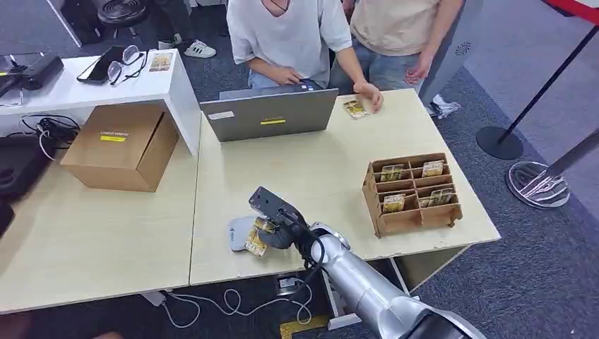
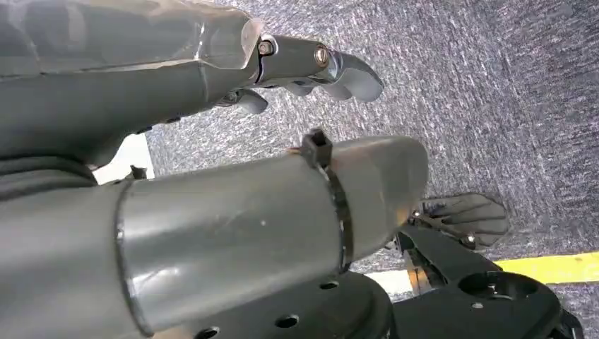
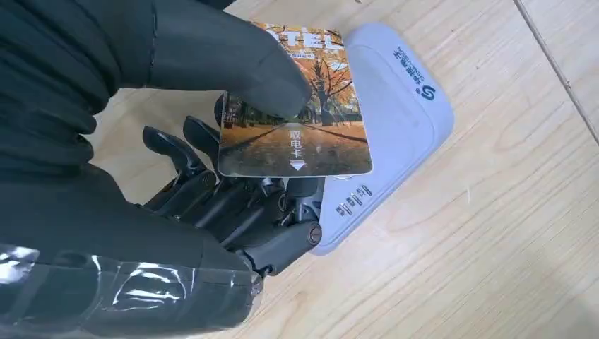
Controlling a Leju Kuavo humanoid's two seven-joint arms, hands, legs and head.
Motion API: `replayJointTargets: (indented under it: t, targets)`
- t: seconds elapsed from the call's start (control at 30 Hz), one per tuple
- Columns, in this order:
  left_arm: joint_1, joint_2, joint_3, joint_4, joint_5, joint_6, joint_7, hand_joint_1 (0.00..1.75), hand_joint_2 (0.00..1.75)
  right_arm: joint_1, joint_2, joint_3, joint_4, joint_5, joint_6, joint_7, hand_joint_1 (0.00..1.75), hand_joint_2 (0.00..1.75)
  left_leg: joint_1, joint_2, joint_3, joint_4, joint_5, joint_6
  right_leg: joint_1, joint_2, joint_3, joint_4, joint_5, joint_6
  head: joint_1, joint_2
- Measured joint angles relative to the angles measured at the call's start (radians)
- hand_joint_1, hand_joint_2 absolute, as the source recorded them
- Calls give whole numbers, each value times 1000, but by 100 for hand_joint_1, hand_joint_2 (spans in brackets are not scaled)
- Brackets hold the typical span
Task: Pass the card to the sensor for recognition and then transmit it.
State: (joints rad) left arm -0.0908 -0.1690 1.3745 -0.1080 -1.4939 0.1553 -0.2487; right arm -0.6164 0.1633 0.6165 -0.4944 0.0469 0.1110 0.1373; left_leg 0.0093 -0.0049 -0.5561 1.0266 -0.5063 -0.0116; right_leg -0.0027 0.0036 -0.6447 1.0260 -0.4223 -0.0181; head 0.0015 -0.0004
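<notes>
- Nearest the camera, the right hand (image 3: 233, 205) is pinching the card (image 3: 297, 134): the thumb is pressing on its printed face, the darker fingers (image 3: 212, 191) are curling beneath, presumably so the card's flat side meets the reader.
- Card is hovering over the pale sensor (image 3: 402, 120), overlapping its near end; whether they are touching, I cannot tell.
- Sensor is lying flat on the near edge of the table (image 1: 311, 176), within easy reach of the right arm; the scan step looks to be under way, the handover not yet done.
- Left hand (image 2: 311, 70) is hanging over grey carpet, fingers nearly straight and holding nothing.
- Further right, a cardboard rack (image 1: 412, 194) is keeping more cards upright in compartments, likely the supply.
- Across the table, a laptop (image 1: 272, 113) is facing a seated person (image 1: 289, 35), whose hand (image 1: 367, 95) is resting by another card (image 1: 354, 109), probably where passed cards end up.
</notes>
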Motion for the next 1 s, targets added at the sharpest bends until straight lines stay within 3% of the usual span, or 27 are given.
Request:
replayJointTargets:
  t: [1.0]
  targets:
    - [-1,0,16,0,2,-6,19,0,0,-5,24,1,26,10,-59,9,175,175,0,0,0,0,0,0,0,0,0,0,0,0,0,0]
